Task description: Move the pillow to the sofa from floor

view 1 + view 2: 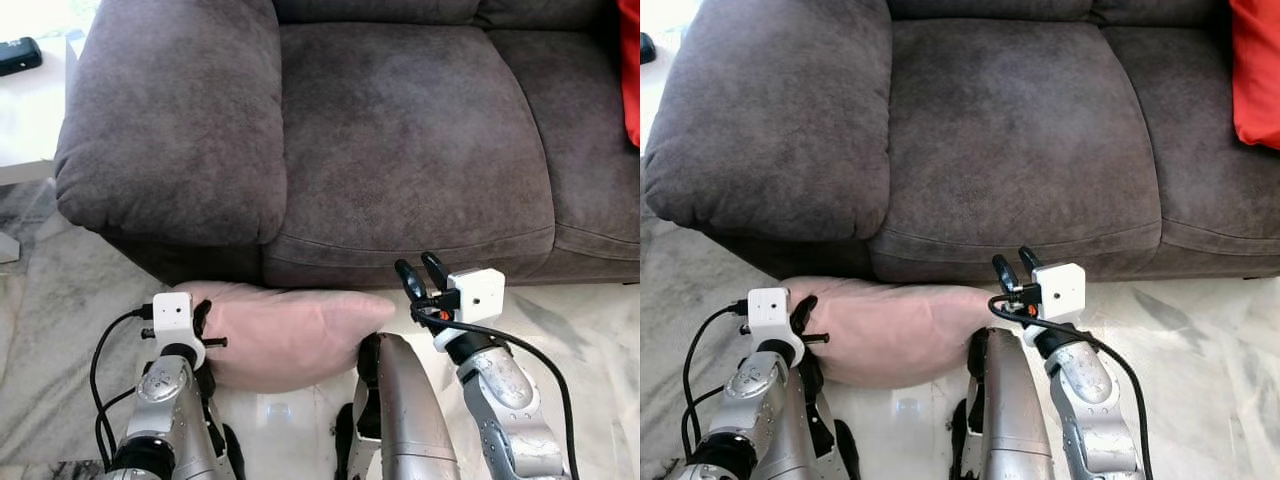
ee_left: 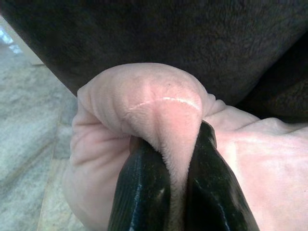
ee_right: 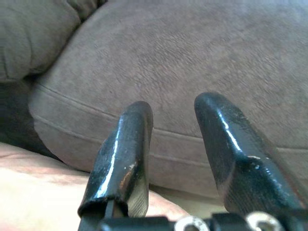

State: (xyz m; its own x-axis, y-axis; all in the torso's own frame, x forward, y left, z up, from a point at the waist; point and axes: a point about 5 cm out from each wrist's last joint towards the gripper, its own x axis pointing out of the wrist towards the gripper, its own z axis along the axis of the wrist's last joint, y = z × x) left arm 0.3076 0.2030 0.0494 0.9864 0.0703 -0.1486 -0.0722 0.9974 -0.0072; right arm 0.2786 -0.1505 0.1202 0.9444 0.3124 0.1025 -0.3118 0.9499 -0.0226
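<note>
The pink pillow (image 1: 290, 335) is held up off the shiny marble floor (image 1: 60, 330), pressed right up against the front of the big grey sofa (image 1: 400, 140), just below the seat and beside the fat armrest. The left end effector (image 2: 180, 190) squeezes a soft fold at the left end of the pillow tight between its two black fingers (image 2: 144, 192). The right end effector (image 1: 420, 272) hangs in the air just past the other end of the pillow, near the front edge of the sofa seat, with its fingers a little way apart and nothing between them.
</note>
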